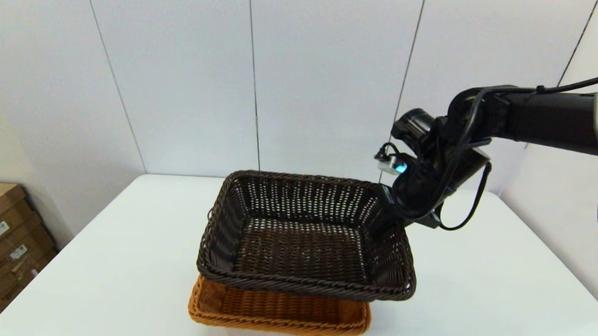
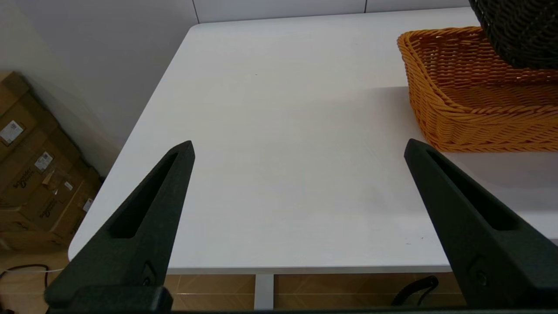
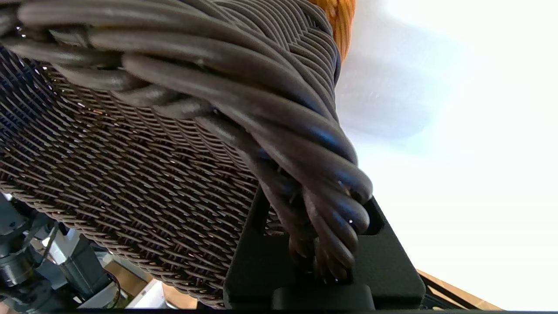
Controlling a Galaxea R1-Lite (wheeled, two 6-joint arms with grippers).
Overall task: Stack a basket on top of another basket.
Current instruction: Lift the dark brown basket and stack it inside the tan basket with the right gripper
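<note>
The dark brown basket (image 1: 303, 239) hangs in the air, tilted, above the orange basket (image 1: 277, 311), which sits on the white table (image 1: 500, 298) near its front edge. My right gripper (image 1: 385, 212) is shut on the dark basket's right rim; up close that braided rim (image 3: 261, 100) runs down between its black fingers (image 3: 388, 257). From the left wrist view the orange basket (image 2: 475, 96) lies off to one side with a corner of the dark basket (image 2: 518, 30) over it. My left gripper (image 2: 296, 150) is open over bare table by the table's edge, holding nothing.
Cardboard boxes (image 1: 3, 241) stand on the floor left of the table, also seen as boxes (image 2: 30, 165) from the left wrist. A white panelled wall (image 1: 308, 77) rises behind the table.
</note>
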